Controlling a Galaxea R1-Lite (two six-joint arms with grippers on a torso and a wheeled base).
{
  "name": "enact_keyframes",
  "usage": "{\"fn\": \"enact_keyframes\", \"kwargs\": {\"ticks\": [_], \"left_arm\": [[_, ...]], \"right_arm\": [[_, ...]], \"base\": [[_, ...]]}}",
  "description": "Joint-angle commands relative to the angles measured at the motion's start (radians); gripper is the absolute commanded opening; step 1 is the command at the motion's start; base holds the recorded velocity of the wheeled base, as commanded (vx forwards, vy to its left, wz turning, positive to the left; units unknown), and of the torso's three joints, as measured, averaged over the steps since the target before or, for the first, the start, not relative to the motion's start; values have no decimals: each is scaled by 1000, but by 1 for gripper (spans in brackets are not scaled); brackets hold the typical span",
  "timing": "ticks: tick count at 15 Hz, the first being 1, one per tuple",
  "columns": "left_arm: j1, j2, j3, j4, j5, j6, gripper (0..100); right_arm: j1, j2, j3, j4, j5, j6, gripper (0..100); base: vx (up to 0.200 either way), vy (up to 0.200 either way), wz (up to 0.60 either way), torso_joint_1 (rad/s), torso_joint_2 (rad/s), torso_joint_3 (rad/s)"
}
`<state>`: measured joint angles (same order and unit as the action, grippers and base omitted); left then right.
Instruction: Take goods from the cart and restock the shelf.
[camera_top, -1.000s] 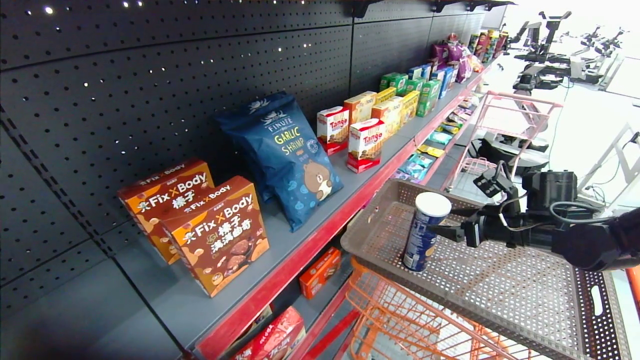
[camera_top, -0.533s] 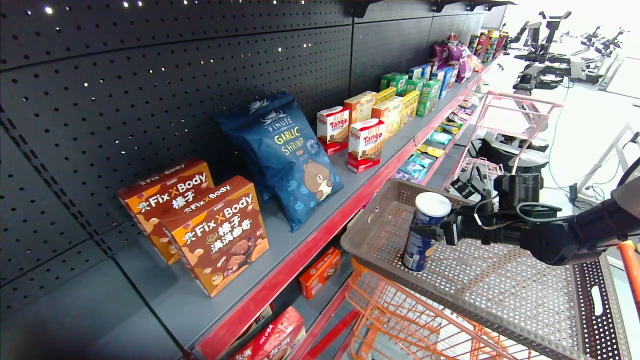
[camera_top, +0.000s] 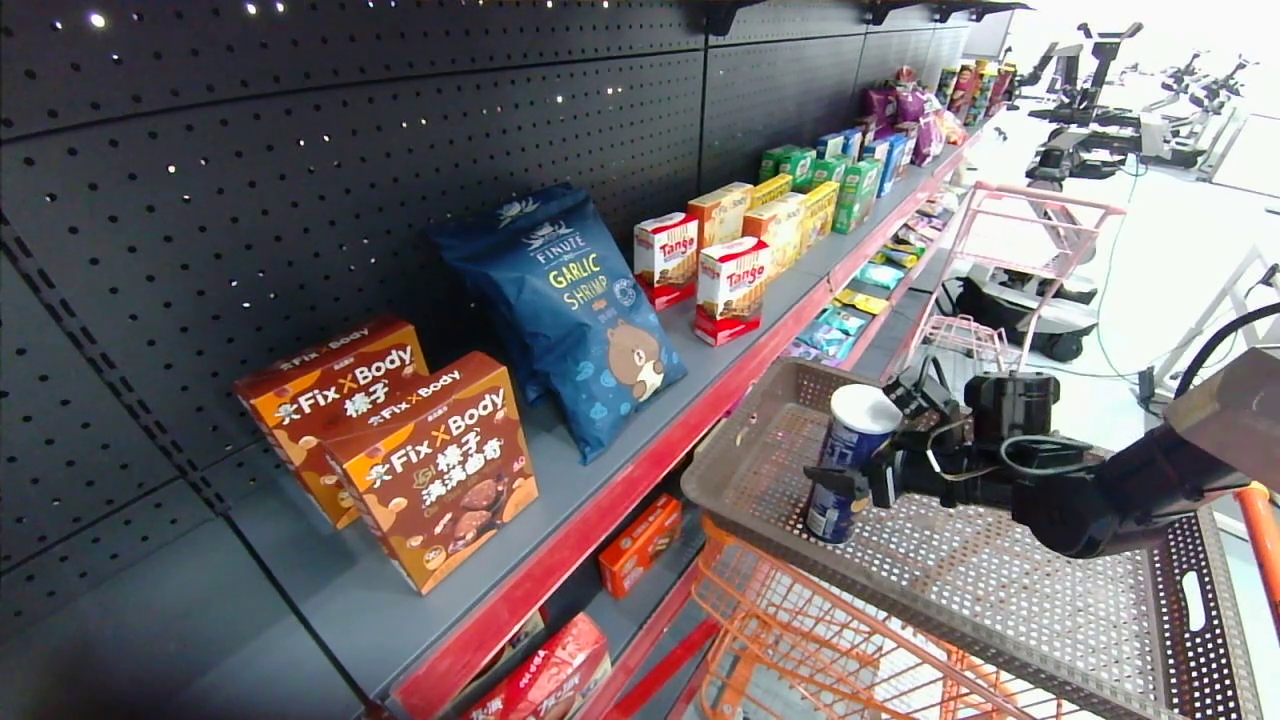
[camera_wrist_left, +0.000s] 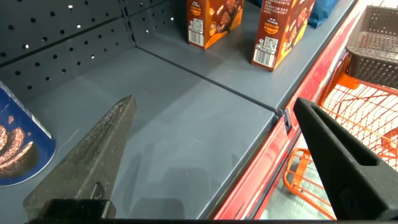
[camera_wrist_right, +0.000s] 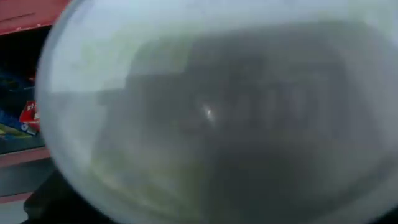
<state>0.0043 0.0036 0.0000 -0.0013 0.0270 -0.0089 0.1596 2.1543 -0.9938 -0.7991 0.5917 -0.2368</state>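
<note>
The blue can (camera_top: 855, 430) stands in the grey basket (camera_top: 1000, 590), near its shelf-side edge. The right gripper (camera_top: 845, 472) is around it, but I cannot tell if it squeezes. The left gripper (camera_wrist_left: 214, 106) is spread wide over the shelf (camera_wrist_left: 186, 143).

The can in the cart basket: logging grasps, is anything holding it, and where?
Cannot be told: the right gripper is at the lower body of the can, which stands in the basket.

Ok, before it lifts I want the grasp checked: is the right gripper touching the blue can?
Cannot tell. In the head view the right gripper overlaps the blue can, so neither contact nor gap shows plainly.
</note>
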Motion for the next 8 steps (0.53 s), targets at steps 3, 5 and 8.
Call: {"fn": "enact_keyframes", "kwargs": {"ticks": [3,5,8], "left_arm": [[0,-1,0,0,1,0,100],[0,1,0,0,1,0,100],[0,1,0,0,1,0,100]], "right_arm": [[-2,67,44,-114,-1,7,100],[-3,95,40,-161,0,7,100],[-2,122,23,-216,5,11,100]], "base": [[0,0,0,0,0,0],[0,0,0,0,0,0],[0,0,0,0,0,0]]}}
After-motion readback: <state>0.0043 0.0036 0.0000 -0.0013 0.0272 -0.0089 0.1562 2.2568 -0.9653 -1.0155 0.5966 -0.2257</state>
